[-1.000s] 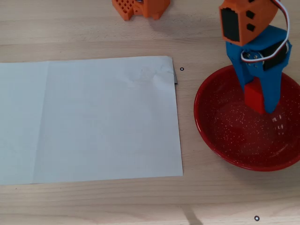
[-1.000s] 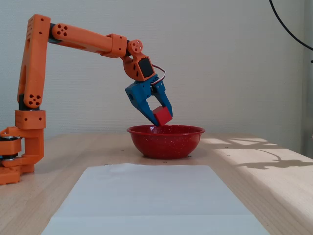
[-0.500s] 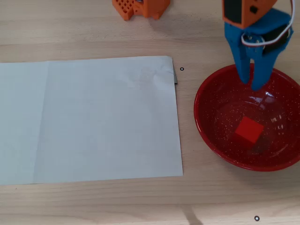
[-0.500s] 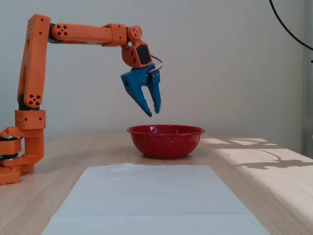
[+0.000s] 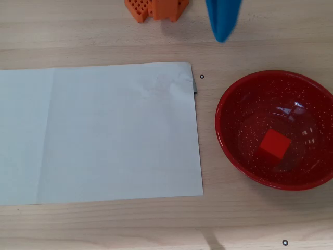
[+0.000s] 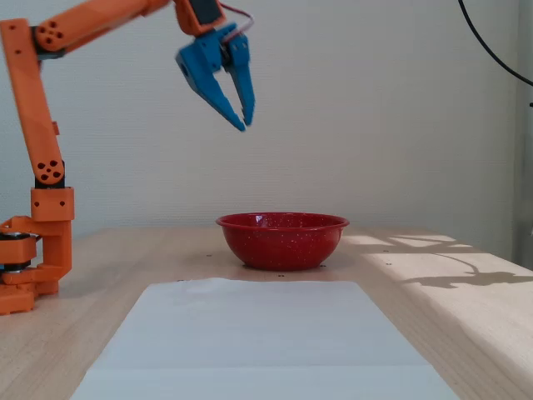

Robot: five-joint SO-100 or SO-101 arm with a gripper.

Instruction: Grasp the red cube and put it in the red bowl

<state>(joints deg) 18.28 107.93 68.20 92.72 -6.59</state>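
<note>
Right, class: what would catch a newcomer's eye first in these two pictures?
The glossy red bowl at the right of the overhead view, with the red cube lying inside it. Next the white paper sheet spread beside it, and in the fixed view the blue hand raised high above the table, holding nothing.

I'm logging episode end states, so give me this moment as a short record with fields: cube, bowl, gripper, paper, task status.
cube: the red cube lies inside the red bowl, on its bottom
bowl: upright on the wooden table, to the right of the paper in the overhead view
gripper: the gripper is raised well above the bowl, fingers slightly parted, holding nothing
paper: white sheet flat on the table, nothing on it
task status: cube appears placed
</note>
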